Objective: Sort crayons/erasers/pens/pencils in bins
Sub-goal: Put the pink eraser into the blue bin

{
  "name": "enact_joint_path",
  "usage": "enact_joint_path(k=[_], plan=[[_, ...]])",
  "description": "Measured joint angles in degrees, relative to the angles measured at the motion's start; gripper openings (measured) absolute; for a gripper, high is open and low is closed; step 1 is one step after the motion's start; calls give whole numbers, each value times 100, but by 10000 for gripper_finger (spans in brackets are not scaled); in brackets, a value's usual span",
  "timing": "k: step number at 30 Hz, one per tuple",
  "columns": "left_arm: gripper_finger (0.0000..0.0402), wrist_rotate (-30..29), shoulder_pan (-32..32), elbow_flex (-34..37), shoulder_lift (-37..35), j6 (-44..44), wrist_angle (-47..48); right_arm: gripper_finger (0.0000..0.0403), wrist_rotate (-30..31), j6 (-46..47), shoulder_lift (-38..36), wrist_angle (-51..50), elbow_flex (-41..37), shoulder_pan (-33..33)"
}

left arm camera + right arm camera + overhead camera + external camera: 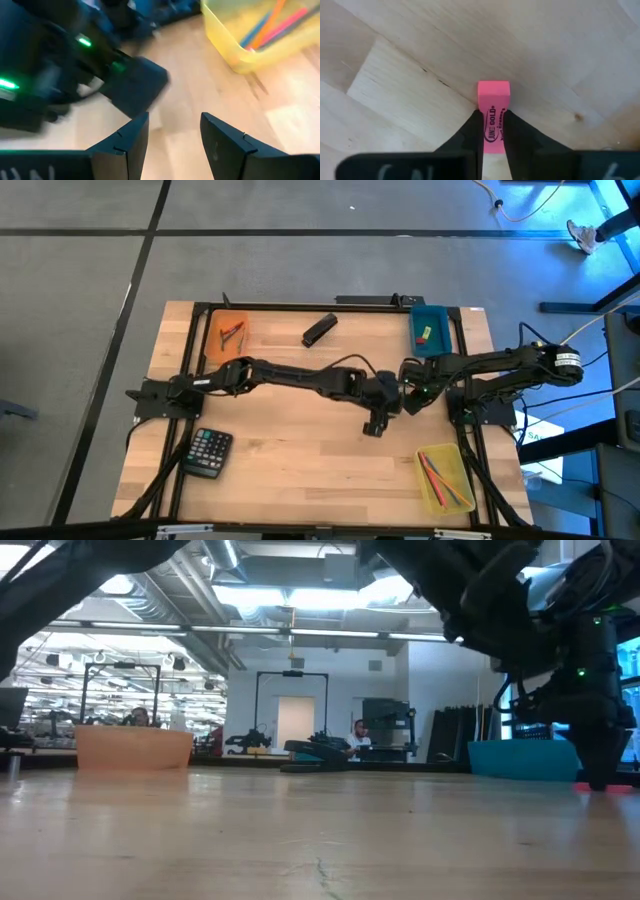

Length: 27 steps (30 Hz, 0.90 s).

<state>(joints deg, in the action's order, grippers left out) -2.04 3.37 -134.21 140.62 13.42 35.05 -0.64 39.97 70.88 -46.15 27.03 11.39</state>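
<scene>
Down near the middle-right of the wooden worktop (300,440), the right hand (492,127) pinches the pink eraser (493,102) between its two dark fingers (472,130), which press against the block's long sides; the eraser lies flat on the wood with its free end poking out past the fingertips, and black lettering shows on its top face; the low view catches only a pink sliver of it at the foot of that arm; the left hand (172,140) hangs just beside it over the centre of the worktop, its fingers spread apart with bare wood between them and nothing held; the translucent yellow bin (443,477) sits at the near right corner holding long thin coloured sticks; the teal bin (429,328) stands at the far right edge with a yellow eraser (424,333) inside; the orange bin (228,332) at the far left holds red crayons (232,332); a black bar-shaped thing (319,330) lies between the two far bins, and a black calculator (208,452) rests near the left front.
</scene>
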Motion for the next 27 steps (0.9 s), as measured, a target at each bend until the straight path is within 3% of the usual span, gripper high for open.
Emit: enact_joint_path(k=[7,12,22,27], plan=[[169,-8,290,780,6,-412,207,63,444,141,-341,254,16,-241],[169,-97,439,1876,-328,-586,-82,62,559,184,-718,245,28,-309],[169,-359,-6,4634,-1938,-1132,-1958,64,582,-30,-1301,100,552,-42],[169,-351,-355,5668,-2558,-1411,-2812,64,1054,-448,-1271,16,1137,442]])
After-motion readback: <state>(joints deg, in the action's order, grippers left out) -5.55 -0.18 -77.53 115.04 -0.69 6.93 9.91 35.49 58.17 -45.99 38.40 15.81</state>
